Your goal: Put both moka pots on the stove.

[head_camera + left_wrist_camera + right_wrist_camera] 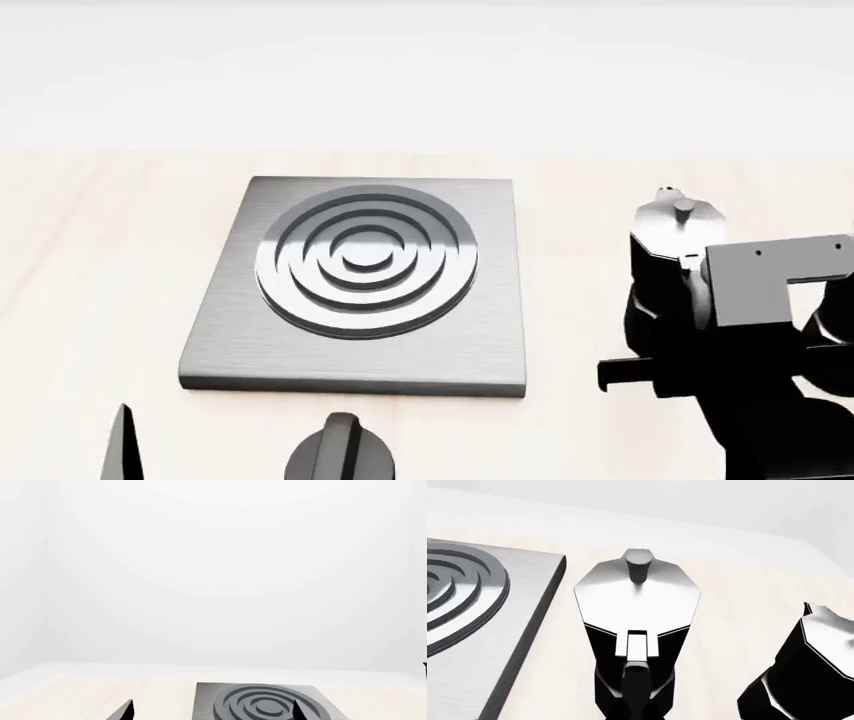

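The right claw [667, 375] sat right up against the nearer moka pot [637, 630], coming in from the handle side. Its wrist camera was staring straight down the handle at the silver lid and knob, which is my guess for why the arm was lined up that way: the handle's the obvious grab point. That claw was narrow, since its fingertips showed close together on the handle at the bottom edge of its own view, though the arm's body hid them from the head camera.

That pot stood upright on the counter [107, 250], just beside the stove [374, 350] on its right side, not on it. The second moka pot [800, 675] was further out from the stove, beyond the first one, also still on the counter. So neither pot was on the burner yet.

The left claw [213, 715] hung in front of the stove with its two dark fingertips [123, 711] spread wide and nothing between them, probably just parked out of the way. A black round knob [340, 455] sat on the counter just in front of the stove.

No brand, label or writing was readable anywhere, only plain brushed metal and black.
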Motion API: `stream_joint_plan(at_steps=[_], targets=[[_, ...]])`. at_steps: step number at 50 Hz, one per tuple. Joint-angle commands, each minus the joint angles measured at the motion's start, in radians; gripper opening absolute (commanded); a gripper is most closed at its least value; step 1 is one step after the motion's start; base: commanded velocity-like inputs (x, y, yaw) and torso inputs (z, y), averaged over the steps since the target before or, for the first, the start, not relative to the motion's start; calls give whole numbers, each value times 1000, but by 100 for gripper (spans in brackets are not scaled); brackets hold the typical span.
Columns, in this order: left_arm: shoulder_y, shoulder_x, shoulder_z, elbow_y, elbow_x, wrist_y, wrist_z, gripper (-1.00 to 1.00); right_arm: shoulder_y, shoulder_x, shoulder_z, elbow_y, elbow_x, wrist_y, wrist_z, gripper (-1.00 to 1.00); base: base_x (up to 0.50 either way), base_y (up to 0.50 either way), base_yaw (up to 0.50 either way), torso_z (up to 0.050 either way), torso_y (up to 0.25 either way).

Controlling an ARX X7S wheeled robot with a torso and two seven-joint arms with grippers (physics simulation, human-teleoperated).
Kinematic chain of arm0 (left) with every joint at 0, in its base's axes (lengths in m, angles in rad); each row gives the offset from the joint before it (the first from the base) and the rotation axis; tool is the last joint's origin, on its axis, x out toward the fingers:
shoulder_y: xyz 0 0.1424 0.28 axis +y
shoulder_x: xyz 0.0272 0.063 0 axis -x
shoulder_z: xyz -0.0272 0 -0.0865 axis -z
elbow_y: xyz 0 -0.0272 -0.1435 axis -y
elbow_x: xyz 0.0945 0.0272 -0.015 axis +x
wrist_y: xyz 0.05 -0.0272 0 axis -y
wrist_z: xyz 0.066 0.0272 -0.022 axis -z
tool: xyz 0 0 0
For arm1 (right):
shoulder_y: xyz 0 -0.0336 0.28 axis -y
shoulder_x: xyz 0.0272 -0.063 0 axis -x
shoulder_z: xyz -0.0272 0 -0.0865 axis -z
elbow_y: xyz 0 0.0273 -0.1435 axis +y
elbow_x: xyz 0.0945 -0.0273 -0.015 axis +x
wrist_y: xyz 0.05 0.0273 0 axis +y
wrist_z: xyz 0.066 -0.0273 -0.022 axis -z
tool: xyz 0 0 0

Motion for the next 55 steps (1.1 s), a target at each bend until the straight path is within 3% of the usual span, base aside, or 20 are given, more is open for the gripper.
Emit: stream_joint_plan(at_steps=[1, 24, 55], targets=[[-1, -3, 3, 4, -1, -3, -4, 100, -8, 24, 26, -205, 2, 63, 45, -100, 0, 0, 0, 0, 0], [-3, -13, 0, 9, -10, -2, -10, 100, 102, -18, -12, -262, 17, 101, 41, -100, 0, 0, 0, 0, 1], [-8, -20, 2, -14, -17, 10, -12, 100, 348, -226, -189, 126, -56, -62, -67, -100, 0, 0, 0, 0, 1]])
